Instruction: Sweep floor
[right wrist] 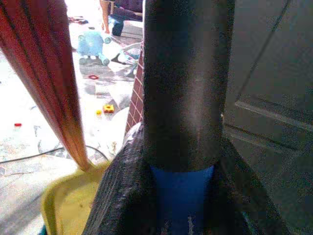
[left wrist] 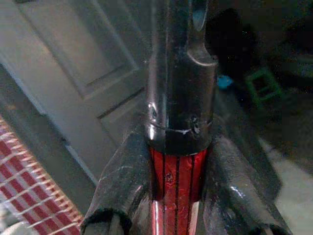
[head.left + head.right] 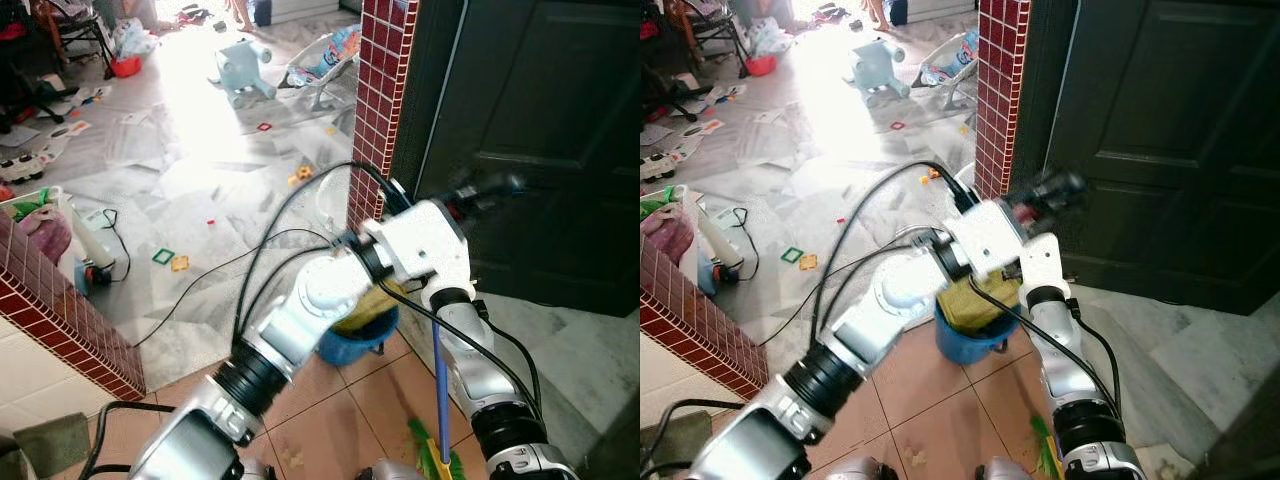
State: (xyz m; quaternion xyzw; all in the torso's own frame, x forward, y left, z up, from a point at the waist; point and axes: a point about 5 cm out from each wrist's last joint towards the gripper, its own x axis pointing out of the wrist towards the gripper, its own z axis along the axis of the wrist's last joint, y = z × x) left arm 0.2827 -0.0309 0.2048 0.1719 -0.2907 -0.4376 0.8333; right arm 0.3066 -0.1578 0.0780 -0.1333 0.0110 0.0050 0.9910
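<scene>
My left gripper (image 2: 178, 147) is shut on a red handle (image 2: 176, 181) with a black grip; it is raised in front of the dark door (image 3: 462, 203). That red pole (image 1: 58, 83) runs down to a yellow dustpan (image 3: 372, 310) resting in a blue bucket (image 3: 352, 347). Around a blue broom pole (image 1: 182, 191), just below its black grip, my right gripper (image 1: 182, 147) is shut. The blue pole (image 3: 441, 385) drops beside my right forearm to green bristles (image 3: 428, 447) on the terracotta tiles.
A red-tiled pillar (image 3: 380, 100) stands left of the dark door (image 3: 545, 130). A low red brick wall (image 3: 60, 310) lies at the left. Black cables (image 3: 200, 290), a blue toy (image 3: 240, 70) and several small toys litter the marble floor beyond.
</scene>
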